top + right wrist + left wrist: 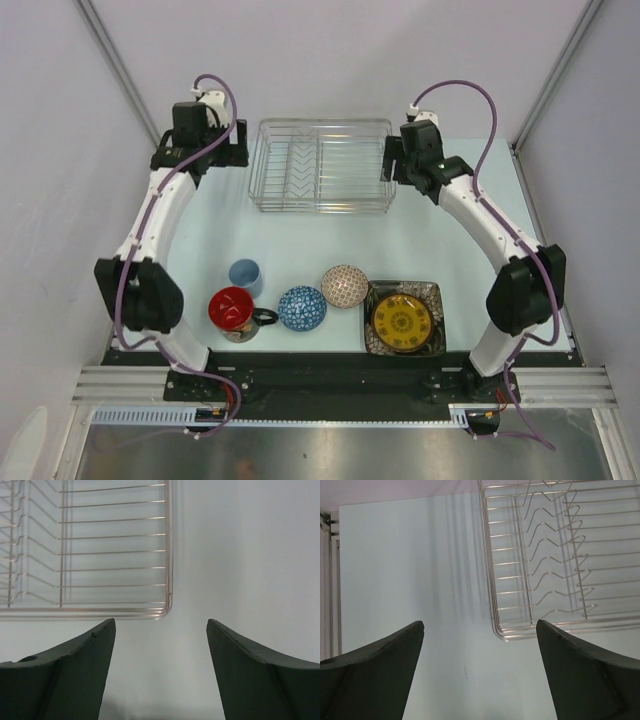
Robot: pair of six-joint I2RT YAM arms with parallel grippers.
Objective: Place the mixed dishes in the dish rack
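Holding my left pincer (480, 625) and right pincer (161, 622) wide and empty, I flank the dish rack (322, 208) at its 9 and 3 o'clock. It sits at the surface's (430, 240) 12 o'clock; the light-blue cup (245, 273), mug (233, 310), blue bowl (302, 308), reddish bowl (345, 285) and square plate (403, 320) line up toward 6 o'clock.

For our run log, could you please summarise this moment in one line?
left gripper open, empty | right gripper open, empty | dish rack empty | cup, mug, blue bowl, reddish bowl, plate on table
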